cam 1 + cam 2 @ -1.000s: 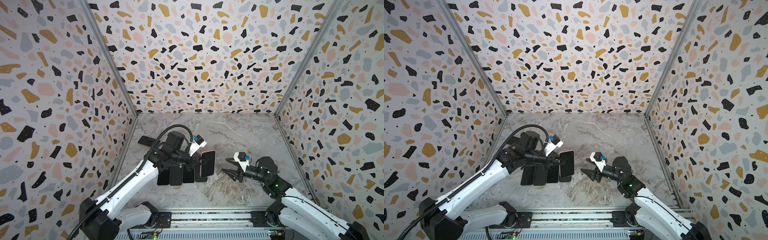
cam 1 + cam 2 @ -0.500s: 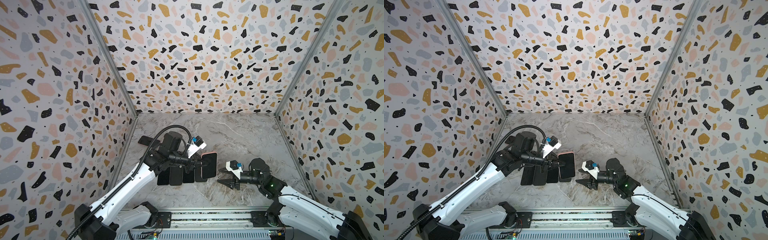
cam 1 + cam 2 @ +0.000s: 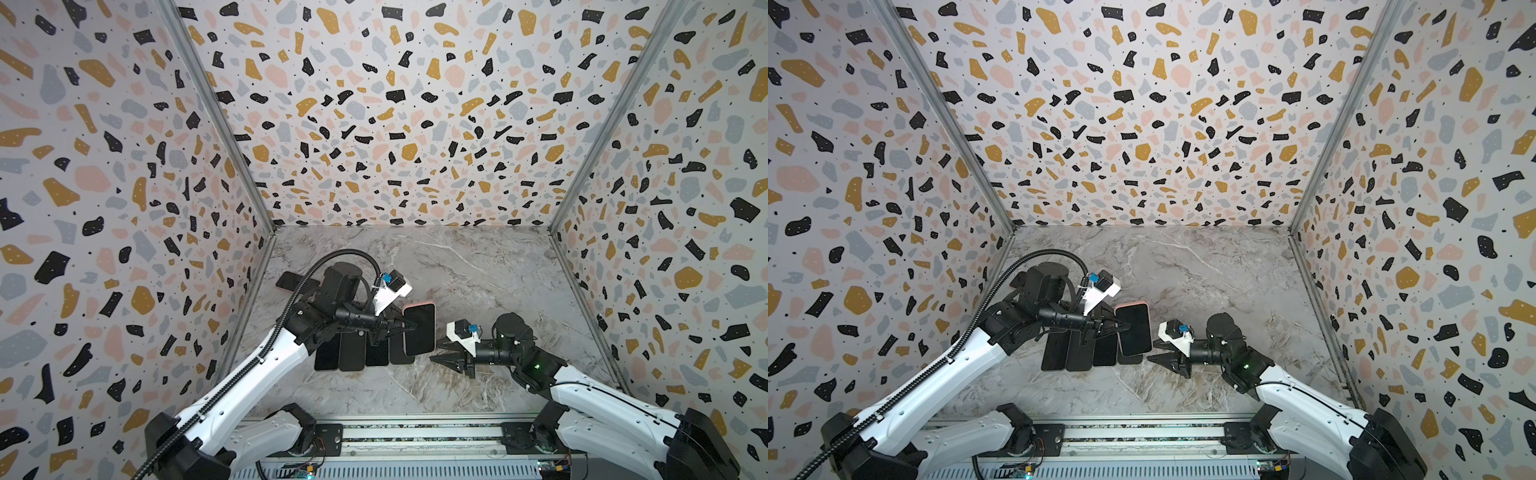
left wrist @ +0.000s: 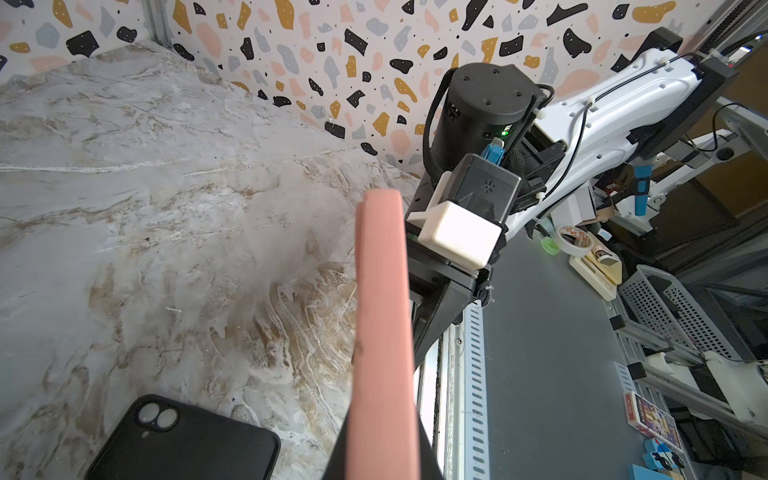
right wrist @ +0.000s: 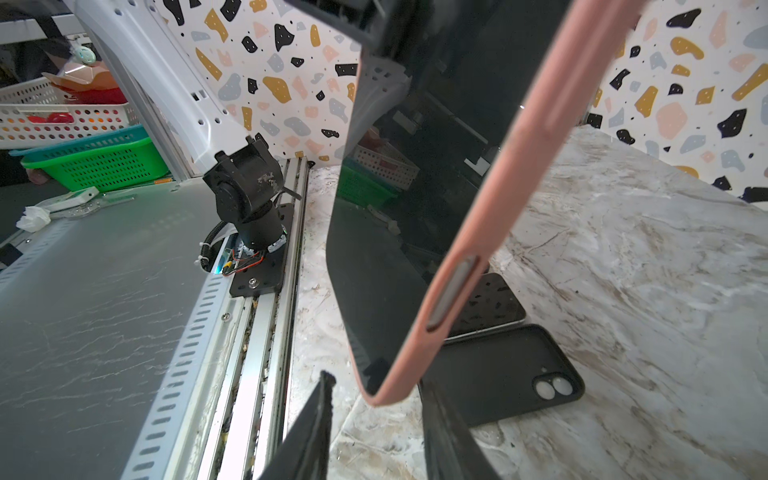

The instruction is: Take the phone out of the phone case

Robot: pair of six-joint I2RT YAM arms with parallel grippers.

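Right wrist view: pink phone case (image 5: 498, 199) with phone (image 5: 390, 257) gripped by left hand (image 3: 409, 329); right hand (image 5: 376, 386) half-open astride its corner.

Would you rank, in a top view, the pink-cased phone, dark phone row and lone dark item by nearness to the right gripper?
1. pink-cased phone, beside the right gripper.
2. dark phone row, farther left.
3. lone dark item, back left.
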